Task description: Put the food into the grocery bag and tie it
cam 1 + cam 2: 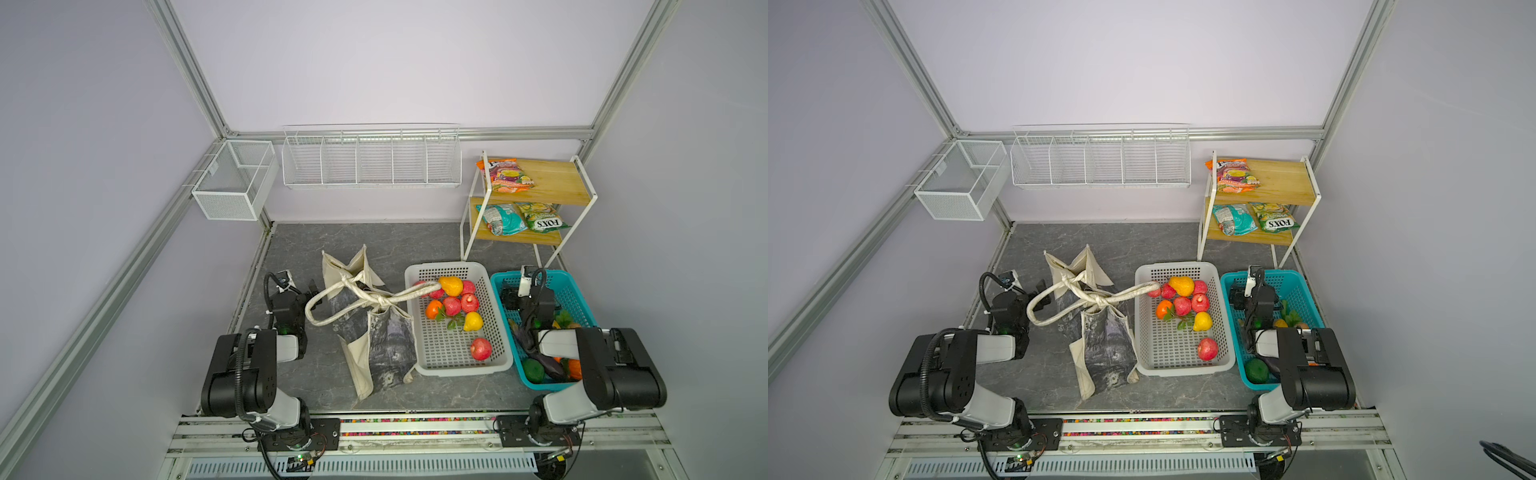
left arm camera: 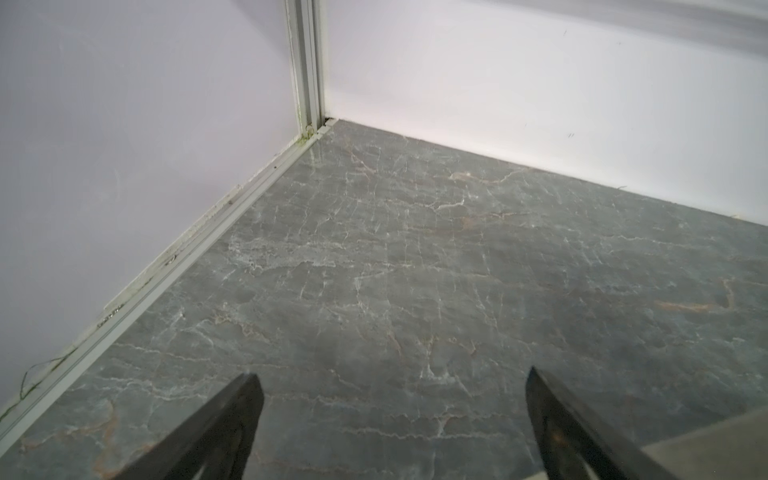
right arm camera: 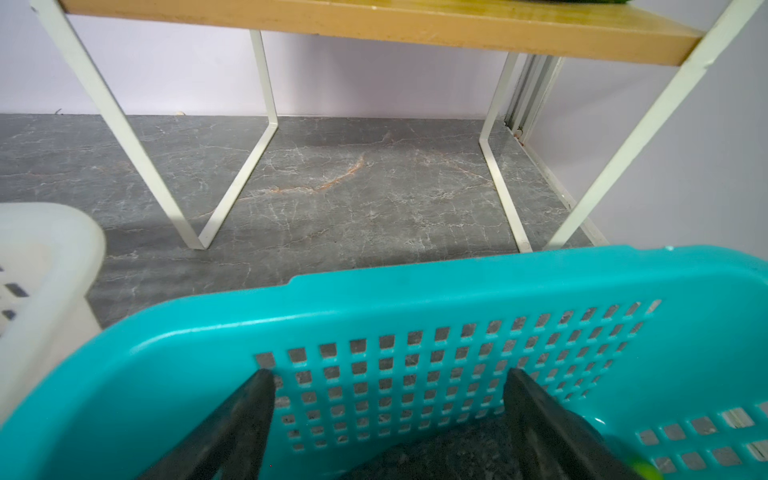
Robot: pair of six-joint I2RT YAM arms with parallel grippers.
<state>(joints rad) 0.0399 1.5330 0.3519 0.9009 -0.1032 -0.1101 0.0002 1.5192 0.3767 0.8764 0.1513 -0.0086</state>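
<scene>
Centrally on the grey marbled table lies the grocery bag, a cream tote on its side with the grey-black printed panel uppermost; no writing can be made out on the print. Its strap handles are knotted together. One loop drapes over the rim of the white basket just beside the bag and ends at the toy fruit heaped there in red, orange and yellow.

At the back stands a wooden shelf. The teal snack packet lies on its lower board, the print too small to read. The green packet next to it reads "FOX'S", upside down in both top views. An orange packet on the top board has lettering I cannot make out.

The left hand hovers open over bare table on the bag's other side, gripping nothing. The right hand sits inside the teal basket with fingers spread and empty, facing its perforated wall, with the shelf legs beyond.
</scene>
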